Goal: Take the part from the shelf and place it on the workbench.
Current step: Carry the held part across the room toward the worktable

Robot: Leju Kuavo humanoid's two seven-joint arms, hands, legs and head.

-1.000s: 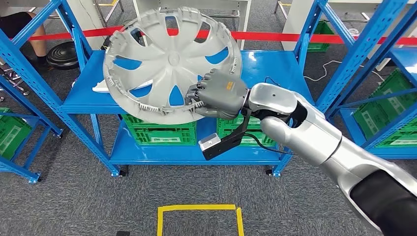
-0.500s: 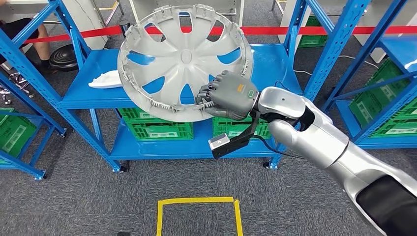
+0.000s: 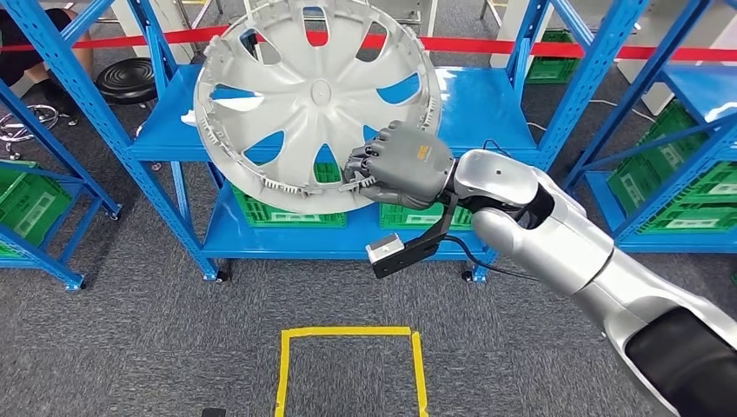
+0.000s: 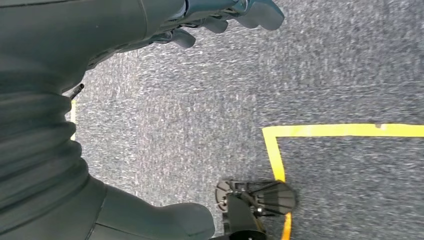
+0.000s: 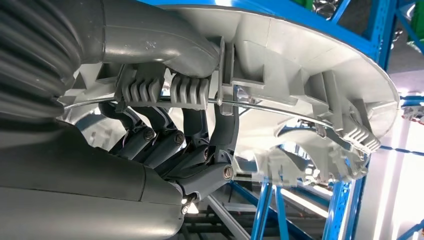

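We see right hand [image 3: 401, 165] pinching rim of wheel cover [image 3: 304, 100], held clear in front of blue shelf [image 3: 487, 113]; grip at one edge only, so swing could twist cover loose or clip shelf post; left hand [image 4: 235, 12] seemingly slack, empty.

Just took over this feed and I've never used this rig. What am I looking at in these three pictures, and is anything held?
It is a two-armed humanoid robot. The head view looks forward and down at a blue shelf holding green crates. The silver right arm reaches in, and the right hand grips the rim of a grey wheel cover, lifted in front of the shelf. The right wrist view shows the same grip from close behind: fingers hooked over the cover's rim. The left wrist view looks down at grey carpet with yellow tape; the left hand holds nothing.
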